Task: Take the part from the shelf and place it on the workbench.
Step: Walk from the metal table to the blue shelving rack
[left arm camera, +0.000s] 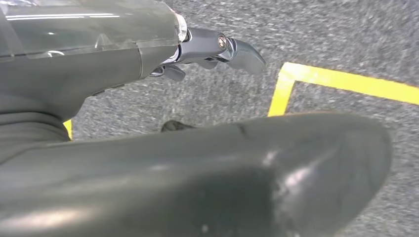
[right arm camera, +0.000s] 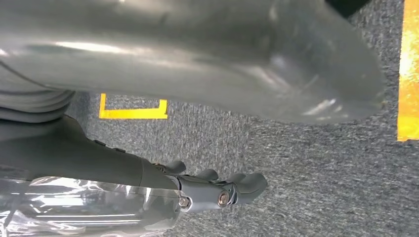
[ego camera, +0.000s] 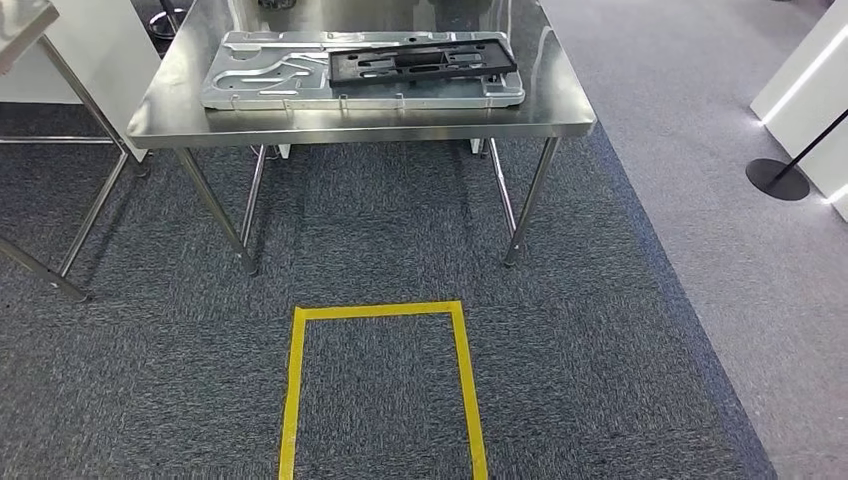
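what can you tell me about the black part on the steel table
The black part is a flat, long, frame-like piece with ribs and cut-out openings, matte, seemingly plastic. It lies flat and slightly askew on the right portion of a larger silver stamped metal panel, which rests on the steel table. Only the panel touches it. Finer detail is too small to tell.

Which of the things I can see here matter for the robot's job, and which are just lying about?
For the job:
black part
silver panel under it
steel workbench
left hand, holding nothing
right hand, holding nothing

Just there:
yellow tape outline on the carpet
second table
black post base
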Controlling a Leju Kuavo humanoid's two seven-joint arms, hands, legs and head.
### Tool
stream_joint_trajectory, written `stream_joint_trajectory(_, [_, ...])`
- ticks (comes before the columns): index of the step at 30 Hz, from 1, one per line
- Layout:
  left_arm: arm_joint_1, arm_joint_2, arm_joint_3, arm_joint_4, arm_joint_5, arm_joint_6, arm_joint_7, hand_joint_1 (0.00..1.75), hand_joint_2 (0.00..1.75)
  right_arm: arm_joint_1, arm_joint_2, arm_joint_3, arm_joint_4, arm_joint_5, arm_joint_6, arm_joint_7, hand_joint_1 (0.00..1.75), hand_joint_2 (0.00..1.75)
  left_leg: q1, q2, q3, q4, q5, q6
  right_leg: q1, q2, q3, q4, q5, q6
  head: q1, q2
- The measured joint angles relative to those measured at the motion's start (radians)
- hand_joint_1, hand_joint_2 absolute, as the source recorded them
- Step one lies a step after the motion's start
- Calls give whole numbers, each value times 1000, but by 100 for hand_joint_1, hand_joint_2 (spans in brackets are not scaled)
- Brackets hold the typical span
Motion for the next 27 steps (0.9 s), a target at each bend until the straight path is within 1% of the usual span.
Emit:
stream_joint_trajectory(1, [0,0,0,0,-3,0,1,0,0,-1,0,0,0,0,0,-3,0,0,0,0,-13,7,5,-3,-1,0,48,-62,26,-2,0,0])
stream_joint_trajectory(2, [0,-1,-1,0,-6,0,1,0,0,-3,0,0,0,0,-1,-5,0,0,0,-1,-24,15,10,-6,1,0,102,-139,36,-5,0,0])
stream_joint_trajectory(3, [0,-2,-2,0,-9,0,1,0,0,-5,0,0,0,0,-2,-5,0,0,-1,-1,-32,20,14,-11,3,0,144,-204,35,-10,0,0])
stream_joint_trajectory(4, [0,-2,-3,0,-12,0,1,0,0,-6,0,0,0,0,-2,-6,0,0,-1,-1,-37,23,19,-16,6,1,171,-248,28,-15,0,0])
stream_joint_trajectory(5, [-1,-3,-5,0,-14,0,1,0,0,-7,0,0,0,0,-2,-6,0,0,-1,-1,-40,24,25,-22,9,1,180,-270,21,-21,0,0])
stream_joint_trajectory(7, [-1,-3,-8,0,-15,0,0,0,0,-6,0,0,0,-1,-2,-7,0,0,1,-1,-44,25,33,-34,8,0,173,-278,32,-35,0,0])
stream_joint_trajectory(8, [-1,-3,-9,0,-15,0,0,0,0,-7,0,0,1,-1,-2,-6,0,0,2,-2,-50,36,20,-39,7,-1,167,-281,40,-44,0,0])
stream_joint_trajectory(9, [0,-4,-9,0,-14,0,1,0,0,-7,-1,0,1,-1,-2,-5,0,0,3,-4,-61,65,-10,-43,5,-2,160,-284,49,-52,0,0])
stream_joint_trajectory(10, [0,-4,-9,0,-13,-1,1,0,0,-8,-3,0,1,-1,-2,-4,0,0,5,-6,-78,112,-54,-45,5,-4,151,-285,57,-57,0,0])
stream_joint_trajectory(11, [0,-5,-9,0,-11,-1,1,0,0,-8,-6,0,1,-1,-2,-3,0,0,6,-7,-98,175,-102,-48,7,-4,140,-284,66,-61,0,0])
stream_joint_trajectory(12, [1,-6,-9,0,-10,-1,2,0,0,-7,-9,0,2,-1,-2,-2,0,0,8,-7,-116,240,-138,-51,9,-5,129,-283,74,-62,0,0])
stream_joint_trajectory(13, [1,-6,-9,0,-9,-1,2,0,0,-7,-13,0,2,-1,-2,-2,0,0,9,-7,-125,289,-153,-53,11,-5,116,-280,82,-62,0,0])
stream_joint_trajectory(14, [1,-6,-9,0,-9,-1,3,0,0,-7,-16,0,3,-1,-1,-2,0,0,10,-7,-120,308,-145,-55,11,-5,104,-276,89,-61,0,0])
stream_joint_trajectory(15, [1,-6,-8,0,-9,-1,4,0,0,-6,-18,0,4,-2,2,-2,0,0,11,-7,-99,292,-122,-55,11,-4,91,-271,96,-59,0,0])
stream_joint_trajectory(16, [0,-6,-8,0,-9,-1,6,0,0,-6,-18,0,5,-6,8,-2,0,0,11,-7,-59,239,-93,-54,11,-4,79,-265,101,-56,0,0])
stream_joint_trajectory(17, [0,-6,-8,0,-9,0,7,0,0,-6,-19,-1,5,-13,17,-1,0,0,11,-7,-7,163,-76,-52,11,-3,68,-258,106,-52,0,0])
stream_joint_trajectory(18, [-2,-6,-8,0,-9,0,9,0,0,-6,-19,-3,5,-24,28,1,0,0,10,-8,40,92,-69,-48,12,-3,59,-251,110,-48,0,0])
stream_joint_trajectory(19, [-2,-6,-8,0,-9,0,11,0,0,-7,-19,-7,6,-36,40,5,0,0,8,-8,72,39,-71,-44,13,-3,53,-245,114,-42,0,0])
stream_joint_trajectory(20, [-3,-6,-8,0,-10,1,14,0,0,-7,-19,-12,6,-46,50,11,0,0,6,-9,87,11,-77,-38,13,-3,50,-241,118,-36,0,0])
stream_joint_trajectory(22, [-1,-6,-8,0,-11,1,18,0,0,-8,-19,-23,6,-61,60,20,0,0,4,-9,81,4,-72,-25,11,-4,47,-238,125,-24,0,0])
stream_joint_trajectory(23, [-1,-6,-8,0,-11,2,20,0,0,-9,-19,-28,6,-64,61,23,0,44,4,-7,78,2,-66,-18,9,-2,43,-230,119,-19,0,0])
stream_joint_trajectory(24, [-1,-6,-8,0,-12,2,22,0,0,-8,-18,-32,6,-67,62,27,0,87,5,-5,73,0,-59,-10,8,-1,33,-206,99,-14,0,0])
stream_joint_trajectory(25, [-2,-6,-8,0,-12,2,25,0,0,-8,-16,-36,6,-69,64,32,0,131,6,-4,67,-3,-51,-4,5,0,14,-161,64,-9,0,0])
stream_joint_trajectory(26, [-2,-6,-8,0,-12,3,29,0,0,-8,-15,-41,7,-71,67,38,0,175,4,-3,58,-2,-45,0,3,1,-11,-97,21,-4,0,0])
stream_joint_trajectory(27, [-1,-6,-8,0,-12,4,35,0,0,-8,-13,-45,7,-72,70,44,0,175,3,-2,49,-2,-40,2,2,1,-38,-26,-18,-1,0,0])
